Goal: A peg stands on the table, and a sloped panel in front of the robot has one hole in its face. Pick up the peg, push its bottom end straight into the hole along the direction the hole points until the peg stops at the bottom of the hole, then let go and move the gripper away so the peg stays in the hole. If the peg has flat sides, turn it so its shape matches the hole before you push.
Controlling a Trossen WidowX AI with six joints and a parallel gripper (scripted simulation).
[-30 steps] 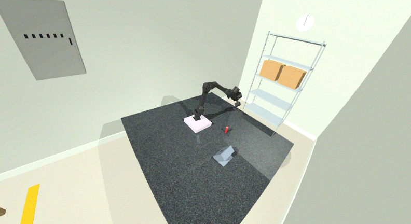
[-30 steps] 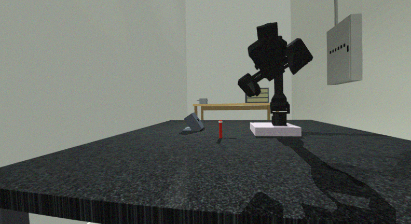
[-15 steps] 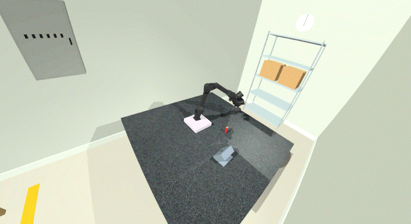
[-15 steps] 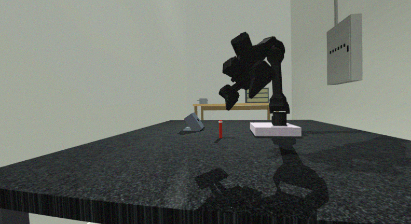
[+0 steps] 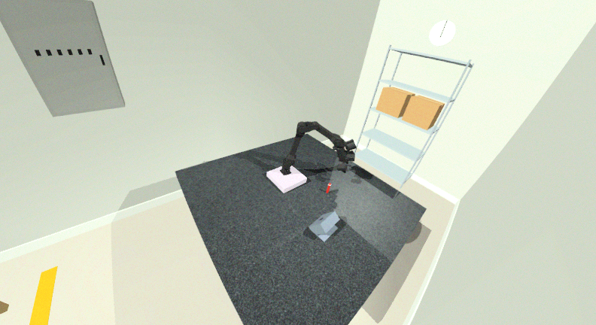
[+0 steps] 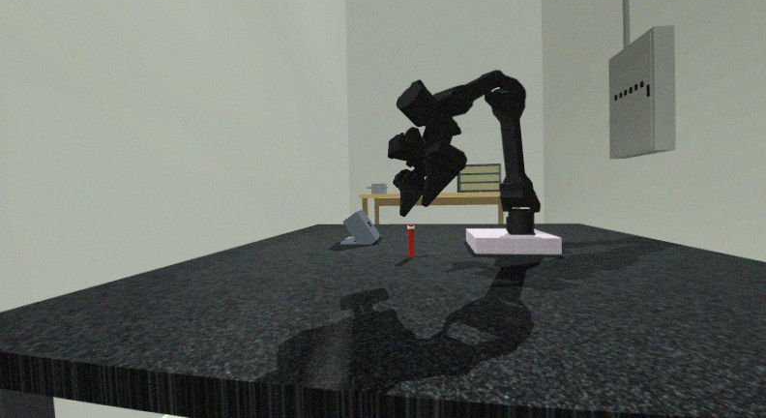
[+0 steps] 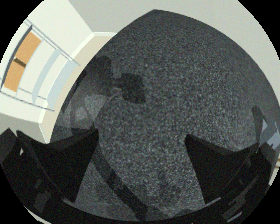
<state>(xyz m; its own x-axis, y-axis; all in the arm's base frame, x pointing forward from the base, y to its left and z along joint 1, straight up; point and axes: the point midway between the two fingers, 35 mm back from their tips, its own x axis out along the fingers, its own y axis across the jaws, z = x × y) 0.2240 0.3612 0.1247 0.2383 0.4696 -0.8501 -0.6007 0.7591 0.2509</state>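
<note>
The tool (image 6: 417,207) hangs above the table (image 6: 214,308) with its fingers (image 6: 408,197) spread wide apart and nothing between them. In the exterior view the fingers point down and slightly left, their tips above the peg (image 6: 411,241) and clear of it. The peg is red, with a lighter top end, and stands upright on the table, apart from everything else. In the top view the tool (image 5: 342,168) is beyond the peg (image 5: 328,188), toward the shelf (image 5: 410,114).

The panel (image 6: 362,227) is a small grey wedge resting on the table, left of the peg and farther away in the exterior view; a dark hole shows in its sloped face. In the top view the panel (image 5: 324,225) lies nearer than the peg, well apart from it.

The arm rises from a pale base (image 6: 513,241) to the right of the peg and bends over toward it.

The wrist view shows both fingers at the lower edges with speckled table (image 7: 191,83) between them; the peg cannot be made out there.
</note>
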